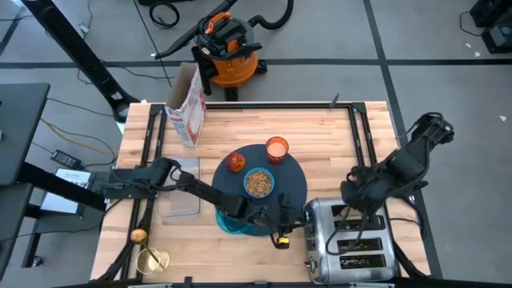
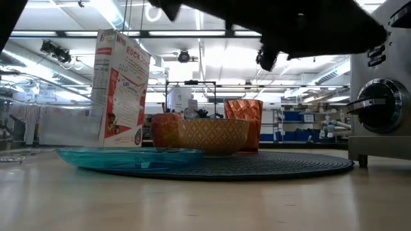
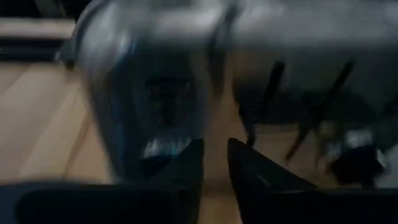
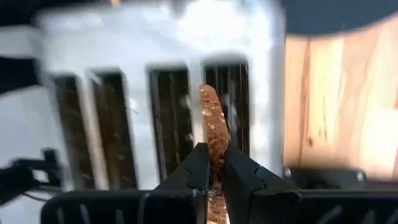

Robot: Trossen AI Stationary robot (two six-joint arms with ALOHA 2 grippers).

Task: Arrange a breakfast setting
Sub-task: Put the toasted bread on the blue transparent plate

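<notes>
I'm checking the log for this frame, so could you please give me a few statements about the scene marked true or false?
1. The right gripper holds a slice of toast over the toaster. True.
2. The bowl is empty. False: it holds cereal.
3. The cereal box stands off the mat. True.
4. The apple sits on bare wood. False: it rests on the mat.
5. The cup lies tipped over. False: it stands upright.

L arm stretched low across the worktop front, left claw [image 3: 214, 163] w/ fingers nearly together, only a slim gap. R arm bent at right side, right claw [image 4: 216, 163] pointing down, fingers pinched on a thin brown slice.
</notes>
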